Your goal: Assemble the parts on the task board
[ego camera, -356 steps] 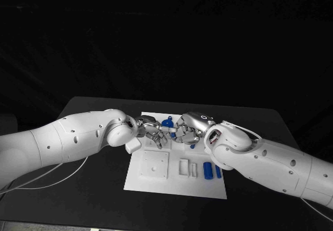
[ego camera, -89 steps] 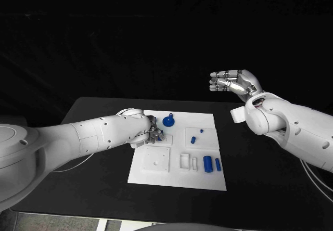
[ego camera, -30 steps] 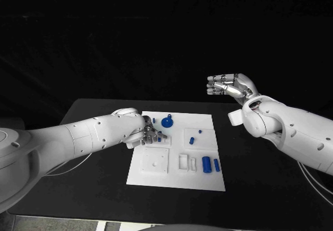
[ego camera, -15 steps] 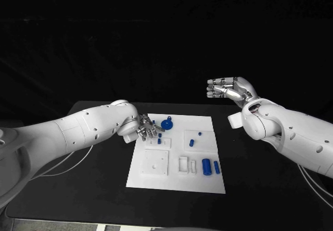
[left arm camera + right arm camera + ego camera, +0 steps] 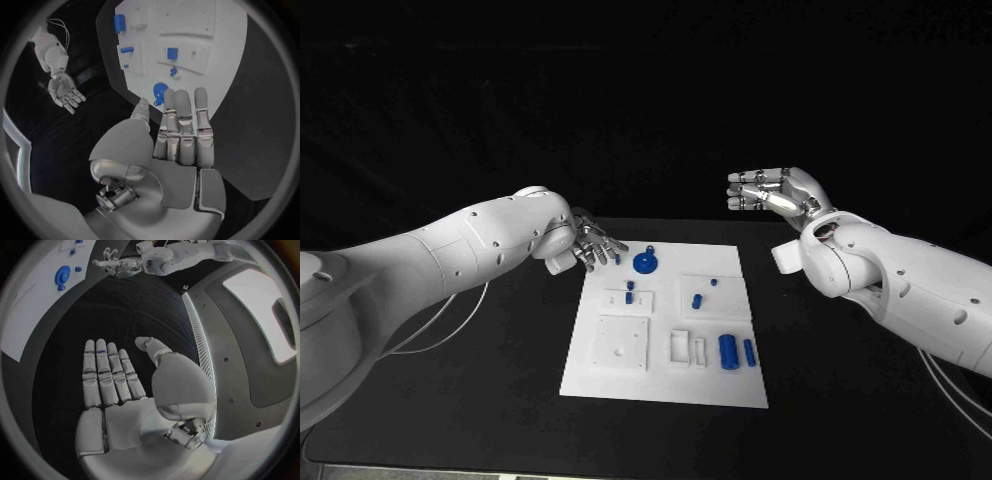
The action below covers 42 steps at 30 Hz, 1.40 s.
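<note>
Head view: the task board lies mid-desk. The round blue part and small pegs appear seated. Two blue cylinders lie loose near the board's right edge, probably unassembled.

Left wrist view: left hand extended, empty, above the board.

Right wrist view: right hand extended, empty, well clear.

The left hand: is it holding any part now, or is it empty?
Empty. The left hand has its fingers stretched out side by side, nothing between them, above the task board; the head view shows it raised beside the board.
</note>
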Available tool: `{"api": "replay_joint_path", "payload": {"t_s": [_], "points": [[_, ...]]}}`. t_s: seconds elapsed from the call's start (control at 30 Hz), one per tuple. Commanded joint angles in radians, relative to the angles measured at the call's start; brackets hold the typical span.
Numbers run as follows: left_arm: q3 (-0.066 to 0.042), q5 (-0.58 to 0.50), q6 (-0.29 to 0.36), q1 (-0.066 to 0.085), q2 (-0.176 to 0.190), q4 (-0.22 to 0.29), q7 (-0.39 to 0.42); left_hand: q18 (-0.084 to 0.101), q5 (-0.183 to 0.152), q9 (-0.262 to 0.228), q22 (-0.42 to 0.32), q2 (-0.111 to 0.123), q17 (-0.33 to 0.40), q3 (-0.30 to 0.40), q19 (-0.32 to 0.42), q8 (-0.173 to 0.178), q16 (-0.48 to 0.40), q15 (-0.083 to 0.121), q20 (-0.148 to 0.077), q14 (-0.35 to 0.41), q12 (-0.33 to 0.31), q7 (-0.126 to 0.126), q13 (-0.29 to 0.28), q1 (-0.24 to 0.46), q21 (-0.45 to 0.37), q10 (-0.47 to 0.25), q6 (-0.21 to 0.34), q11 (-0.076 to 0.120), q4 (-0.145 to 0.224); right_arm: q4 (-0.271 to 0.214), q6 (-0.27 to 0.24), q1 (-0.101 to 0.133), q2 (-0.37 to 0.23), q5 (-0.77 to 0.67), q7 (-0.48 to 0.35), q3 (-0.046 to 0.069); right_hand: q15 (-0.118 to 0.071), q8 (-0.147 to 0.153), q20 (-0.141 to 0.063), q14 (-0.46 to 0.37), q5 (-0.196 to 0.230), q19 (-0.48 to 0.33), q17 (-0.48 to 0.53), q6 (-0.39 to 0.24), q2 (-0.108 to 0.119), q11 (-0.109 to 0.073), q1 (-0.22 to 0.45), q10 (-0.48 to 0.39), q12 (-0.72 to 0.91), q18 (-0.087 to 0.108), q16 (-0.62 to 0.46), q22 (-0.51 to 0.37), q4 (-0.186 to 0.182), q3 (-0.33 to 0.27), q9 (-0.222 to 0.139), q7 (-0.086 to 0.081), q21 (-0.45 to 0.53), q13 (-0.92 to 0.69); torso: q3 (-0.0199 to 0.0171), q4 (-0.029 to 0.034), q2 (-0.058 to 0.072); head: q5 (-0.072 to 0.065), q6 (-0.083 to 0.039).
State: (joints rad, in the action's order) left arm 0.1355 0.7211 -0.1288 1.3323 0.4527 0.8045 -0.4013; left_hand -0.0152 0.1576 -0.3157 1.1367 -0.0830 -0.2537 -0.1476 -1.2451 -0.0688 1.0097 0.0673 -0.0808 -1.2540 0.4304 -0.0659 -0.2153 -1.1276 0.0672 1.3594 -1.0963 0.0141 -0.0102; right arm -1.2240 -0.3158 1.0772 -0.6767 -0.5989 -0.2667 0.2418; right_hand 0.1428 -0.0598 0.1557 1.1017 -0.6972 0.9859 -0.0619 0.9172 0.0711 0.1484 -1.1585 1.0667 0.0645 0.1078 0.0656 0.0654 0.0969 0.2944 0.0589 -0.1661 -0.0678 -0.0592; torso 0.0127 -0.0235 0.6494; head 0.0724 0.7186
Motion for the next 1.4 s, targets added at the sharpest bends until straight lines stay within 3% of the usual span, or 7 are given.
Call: {"api": "replay_joint_path", "payload": {"t_s": [0.03,0.23,0.33,0.8,1.03,1.27,1.4], "points": [[-0.001,0.018,0.025,0.005,-0.027,-0.045,0.062,0.015,-0.011,0.025,-0.012,0.003,0.002,-0.004,0.003,0.002,-0.005,-0.008,0.004,0.000,-0.004,-0.007,0.003,0.014,0.003,-0.001,0.004,-0.006,-0.010,-0.006,0.014,-0.001,0.000,-0.014,-0.005,0.001,0.000,0.002,-0.001,-0.006,0.001,-0.005,0.002,-0.006,-0.004,0.000,0.002,-0.004,-0.004,0.010,-0.003,-0.001,0.005,0.001,-0.001,-0.001,0.000,0.001,0.0026,-0.0043,0.008,0.008,-0.007],[-0.001,0.069,0.027,0.008,-0.076,-0.120,0.040,0.015,-0.045,0.058,-0.021,0.012,0.001,-0.008,0.000,0.002,-0.002,-0.010,0.004,-0.001,0.000,-0.013,0.003,0.035,0.005,-0.005,0.024,-0.010,-0.037,-0.018,0.014,0.000,-0.005,-0.015,-0.005,0.001,0.000,0.002,0.000,-0.008,0.001,-0.007,0.002,-0.011,-0.004,0.000,0.002,-0.007,-0.004,0.010,-0.004,-0.001,0.007,0.003,-0.001,-0.002,0.000,0.001,0.0046,-0.0090,0.019,0.006,-0.017],[0.000,0.106,0.016,0.008,-0.100,-0.159,0.017,0.015,-0.090,0.064,-0.021,0.020,0.001,-0.005,-0.001,0.000,-0.001,-0.010,0.005,0.000,0.002,-0.014,0.003,0.049,0.006,-0.008,0.027,-0.011,-0.056,-0.023,0.013,0.000,-0.007,-0.015,-0.005,0.001,0.000,0.002,0.000,-0.008,0.001,-0.007,0.002,-0.011,-0.004,0.000,0.002,-0.007,-0.004,0.010,-0.004,-0.001,0.007,0.003,-0.001,-0.002,0.000,0.001,0.0055,-0.0139,0.026,0.010,-0.019],[0.002,0.189,-0.088,0.008,-0.146,-0.264,-0.038,0.015,-0.087,0.065,-0.015,0.023,-0.002,0.010,-0.002,0.000,0.007,-0.009,0.004,0.000,0.007,-0.011,0.001,0.054,0.007,-0.010,0.020,-0.009,-0.064,-0.042,0.025,0.001,-0.010,-0.015,0.000,0.001,0.000,0.002,0.001,-0.010,0.002,-0.009,0.002,-0.012,-0.004,0.001,0.003,-0.008,-0.004,0.010,-0.004,-0.001,0.005,0.001,-0.001,-0.002,0.000,0.001,0.0088,-0.0196,0.048,0.019,-0.031],[0.003,0.197,-0.102,0.008,-0.148,-0.281,-0.040,0.015,-0.087,0.062,-0.010,0.022,-0.004,0.012,-0.005,-0.002,0.014,-0.008,0.002,-0.002,0.012,-0.009,-0.002,0.057,0.008,-0.008,0.013,-0.007,-0.063,-0.044,0.027,0.002,-0.009,-0.015,0.001,0.001,0.001,0.002,0.001,-0.010,0.004,-0.009,0.002,-0.013,-0.005,0.001,0.002,-0.009,-0.004,0.010,-0.003,-0.001,0.004,-0.002,-0.001,-0.002,0.000,0.001,0.0099,-0.0207,0.055,0.023,-0.035],[0.003,0.182,-0.100,0.005,-0.154,-0.295,-0.014,0.015,-0.073,0.057,-0.002,0.015,-0.005,0.015,-0.007,-0.001,0.020,-0.005,0.000,-0.005,0.016,-0.006,-0.004,0.050,0.009,-0.004,0.003,-0.005,-0.055,-0.045,0.028,0.002,-0.006,-0.015,0.002,0.001,0.001,0.002,0.001,-0.011,0.005,-0.010,0.002,-0.014,-0.005,0.001,0.001,-0.009,-0.004,0.011,-0.003,-0.001,0.002,-0.004,-0.001,-0.002,0.000,0.001,0.0130,-0.0265,0.063,0.021,-0.043],[0.003,0.150,-0.096,0.003,-0.156,-0.294,-0.003,0.015,-0.083,0.056,0.003,0.013,-0.005,0.010,-0.009,-0.001,0.022,-0.005,-0.001,-0.007,0.015,-0.005,-0.003,0.062,0.009,-0.001,0.001,-0.004,-0.061,-0.045,0.027,0.002,-0.006,-0.016,0.002,0.001,0.001,0.002,0.001,-0.011,0.005,-0.010,0.002,-0.014,-0.005,0.001,0.001,-0.009,-0.004,0.011,-0.003,-0.001,0.002,-0.004,-0.001,-0.002,0.000,0.001,0.0136,-0.0298,0.065,0.024,-0.045]]}}
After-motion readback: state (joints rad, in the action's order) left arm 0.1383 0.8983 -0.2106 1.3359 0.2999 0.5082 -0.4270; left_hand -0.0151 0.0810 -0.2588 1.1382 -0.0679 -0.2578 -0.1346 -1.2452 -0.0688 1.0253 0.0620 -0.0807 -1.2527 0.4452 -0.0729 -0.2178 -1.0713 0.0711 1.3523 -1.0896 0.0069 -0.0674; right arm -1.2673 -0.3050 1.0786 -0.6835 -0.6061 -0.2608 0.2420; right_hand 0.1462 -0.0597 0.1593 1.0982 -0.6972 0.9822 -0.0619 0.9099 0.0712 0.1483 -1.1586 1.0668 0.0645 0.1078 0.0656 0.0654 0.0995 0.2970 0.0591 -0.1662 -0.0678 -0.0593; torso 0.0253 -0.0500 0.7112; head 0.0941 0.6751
